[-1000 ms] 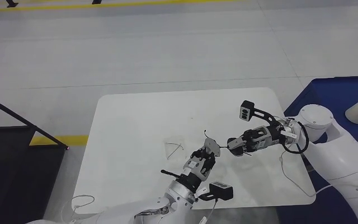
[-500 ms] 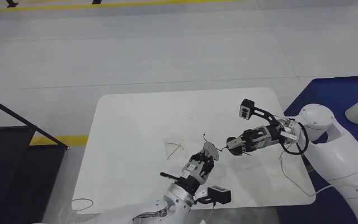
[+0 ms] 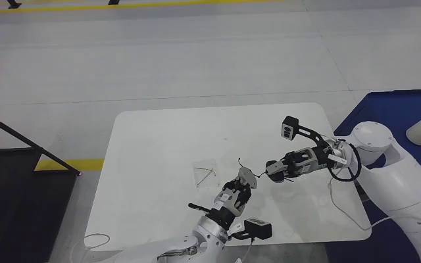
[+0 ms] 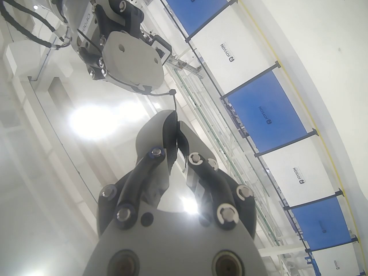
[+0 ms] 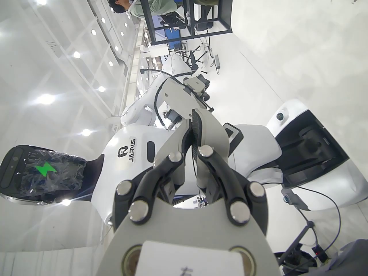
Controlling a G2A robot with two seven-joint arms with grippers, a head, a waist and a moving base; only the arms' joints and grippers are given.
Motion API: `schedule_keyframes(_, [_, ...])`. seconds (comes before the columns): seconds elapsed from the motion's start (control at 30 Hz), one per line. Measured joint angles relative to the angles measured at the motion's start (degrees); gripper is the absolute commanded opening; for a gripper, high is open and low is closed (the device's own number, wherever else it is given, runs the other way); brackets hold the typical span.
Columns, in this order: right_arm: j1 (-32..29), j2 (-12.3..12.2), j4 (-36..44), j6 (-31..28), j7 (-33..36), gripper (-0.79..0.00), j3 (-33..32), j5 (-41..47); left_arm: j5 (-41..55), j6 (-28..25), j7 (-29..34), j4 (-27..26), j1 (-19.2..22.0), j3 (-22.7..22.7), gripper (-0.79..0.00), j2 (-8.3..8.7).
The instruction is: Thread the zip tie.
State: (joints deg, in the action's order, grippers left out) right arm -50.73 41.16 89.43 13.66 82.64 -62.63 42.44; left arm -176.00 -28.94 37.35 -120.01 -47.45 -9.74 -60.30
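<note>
Zip ties: you have two thin black plastic zip ties held in the air over the near half of the white rounded table, one in each gripper, meeting at a small head.
Left gripper: your left gripper is clamped on one tie's strap, below the other tie's small head.
Right gripper: your right gripper is pinched on the other tie's strap, just behind its head, close beside the left.
Spare: third thin dark tie lies near the table's centre.

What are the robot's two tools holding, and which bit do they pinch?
Two thin black zip ties, one in each tool, meeting at a head between them. The left tool pinches one tie's end at its fingertips; the right tool pinches the other tie's strap near the head.
</note>
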Motion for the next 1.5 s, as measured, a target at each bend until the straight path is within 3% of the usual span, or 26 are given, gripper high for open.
schedule_keyframes(0.2, [-1.0,0.0,1.9,-0.4,-1.8,-0.785,0.3,-1.8,0.1,0.2,-0.3,0.2,-0.4,-0.4,-0.785,-0.01])
schedule_keyframes(0.73, [-2.3,-0.2,2.8,-1.4,-1.1,-0.785,-1.1,-5.1,1.6,-6.1,-12.9,-1.7,-6.3,-8.3,-0.785,-0.53])
schedule_keyframes(1.0, [-2.2,0.0,2.9,-0.9,-1.4,-0.785,-1.0,-5.2,0.0,-2.7,-17.5,-3.7,-8.8,-10.2,-0.785,-0.46])
schedule_keyframes(1.2, [-1.9,0.3,2.7,-0.6,-1.6,-0.785,-0.7,-5.3,0.0,0.7,-15.7,-3.6,-7.4,-9.0,-0.785,-0.03])
schedule_keyframes(1.5, [-1.8,0.6,2.2,-0.4,-2.0,-0.785,-0.3,-5.1,0.0,-2.0,-10.3,-1.4,-3.0,-4.2,-0.785,0.03])
